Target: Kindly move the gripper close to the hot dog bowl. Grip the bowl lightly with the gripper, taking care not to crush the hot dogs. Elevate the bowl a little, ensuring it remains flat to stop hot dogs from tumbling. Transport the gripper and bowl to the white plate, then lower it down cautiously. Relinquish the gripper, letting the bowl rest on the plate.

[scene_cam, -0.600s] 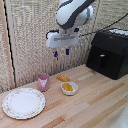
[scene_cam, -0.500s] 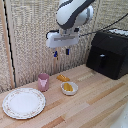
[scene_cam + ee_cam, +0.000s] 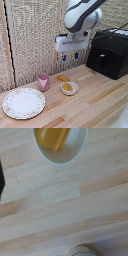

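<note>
The gripper (image 3: 69, 56) is hanging well above the tabletop (image 3: 95, 100), w/ its two blue-tipped fingers (image 3: 63, 57) pointing straight down, spread apart & pinching nothing; it's sitting up over the area just in front of the hot dog bowl (image 3: 69, 88), not touching it. The bowl is resting flat & upright on the wood, roughly mid-scene in the exterior view, w/ the hot dogs (image 3: 67, 87) lying inside its rim. In the wrist view the bowl (image 3: 60, 148) is showing only partly, cut off at the frame edge, & the hot dogs (image 3: 53, 136) are lying side by side w/ their long axes running diagonally across the bowl; in the exterior view they're too small to tell the axis for sure, looks roughly front-to-back. The white plate (image 3: 23, 103) is lying flat toward the exterior view's left, nearer the cam, well apart from the bowl, floral rim showing. Btwn plate & bowl, a bit farther back, a pink cup (image 3: 43, 81) is standing upright. A bare orange piece (image 3: 62, 78) is lying on the wood just behind the bowl, long axis angled across the boards. A black appliance (image 3: 107, 54) is sitting at the exterior view's right, against the woven screen (image 3: 30, 40) backing the scene. A blurry pale round thing (image 3: 82, 251) is peeking in at the wrist view's edge; can't tell what.
</note>
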Available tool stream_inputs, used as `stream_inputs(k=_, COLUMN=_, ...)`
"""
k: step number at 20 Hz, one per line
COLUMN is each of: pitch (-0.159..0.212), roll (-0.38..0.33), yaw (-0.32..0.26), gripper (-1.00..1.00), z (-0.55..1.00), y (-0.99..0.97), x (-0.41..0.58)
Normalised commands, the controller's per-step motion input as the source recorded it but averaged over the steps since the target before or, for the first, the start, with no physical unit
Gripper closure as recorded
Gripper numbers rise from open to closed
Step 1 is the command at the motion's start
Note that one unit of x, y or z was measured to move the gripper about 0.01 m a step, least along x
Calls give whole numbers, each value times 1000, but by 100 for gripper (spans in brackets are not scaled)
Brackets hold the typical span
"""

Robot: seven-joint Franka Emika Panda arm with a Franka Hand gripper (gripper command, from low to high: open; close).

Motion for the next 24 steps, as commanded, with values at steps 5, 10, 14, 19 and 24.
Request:
stream_inputs(k=5, pitch=0, roll=77, yaw=-49, gripper=-100, z=-346, y=-454, x=-315)
stream_inputs(k=10, pitch=0, roll=25, yaw=-13, gripper=-100, z=-407, y=-147, x=-50)
stream_inputs(k=14, pitch=0, roll=13, yaw=0, gripper=-100, z=-466, y=-141, x=0)
stream_inputs(k=19, pitch=0, roll=28, yaw=0, gripper=-100, z=-523, y=-274, x=0)
stream_inputs(k=24, pitch=0, roll=18, yaw=2, gripper=-100, z=-457, y=-243, x=-29)
